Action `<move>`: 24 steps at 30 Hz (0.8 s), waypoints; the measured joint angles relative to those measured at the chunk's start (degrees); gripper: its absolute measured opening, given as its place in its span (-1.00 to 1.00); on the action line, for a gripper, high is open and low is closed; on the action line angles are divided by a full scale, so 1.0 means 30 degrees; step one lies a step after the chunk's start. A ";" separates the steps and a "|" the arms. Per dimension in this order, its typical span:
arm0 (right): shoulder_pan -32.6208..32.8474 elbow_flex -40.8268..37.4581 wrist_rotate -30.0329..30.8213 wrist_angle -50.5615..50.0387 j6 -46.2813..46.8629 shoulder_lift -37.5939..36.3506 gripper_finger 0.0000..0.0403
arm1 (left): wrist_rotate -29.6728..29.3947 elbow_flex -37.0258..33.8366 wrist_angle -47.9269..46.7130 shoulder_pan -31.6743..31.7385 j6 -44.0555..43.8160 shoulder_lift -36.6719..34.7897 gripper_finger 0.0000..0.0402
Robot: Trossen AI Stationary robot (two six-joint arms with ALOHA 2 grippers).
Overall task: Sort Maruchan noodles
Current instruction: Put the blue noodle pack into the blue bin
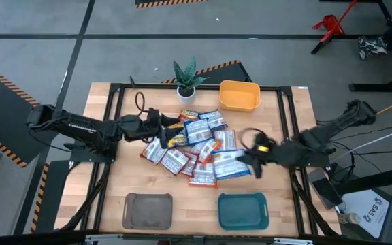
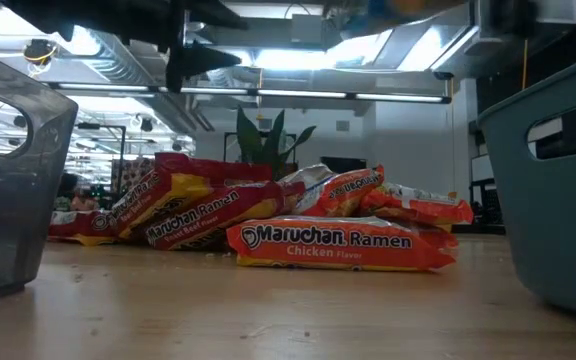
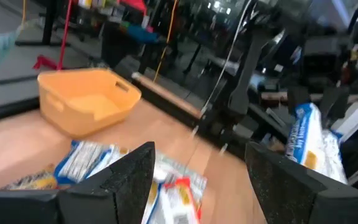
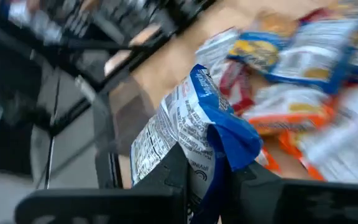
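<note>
Maruchan ramen packets (image 1: 196,146) heaped at table centre, red, blue and orange labels mixed; yellow tray (image 1: 239,95) at one o'clock from the heap, brown tray (image 1: 148,209) at seven, teal tray (image 1: 243,210) at five, potted plant (image 1: 186,76) at twelve. Right gripper (image 4: 207,180) at the heap's three-o'clock edge, fingers pinching a blue-labelled packet (image 4: 188,127) lifted clear of the pile; left gripper (image 3: 197,174) at nine o'clock over the heap, fingers spread, holding nothing.
</note>
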 joint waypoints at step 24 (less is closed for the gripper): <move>0.6049 -0.0022 0.5697 -0.2744 1.1652 0.3326 -0.84 | 0.0195 0.0003 0.1343 0.1278 -0.0553 -0.0595 0.22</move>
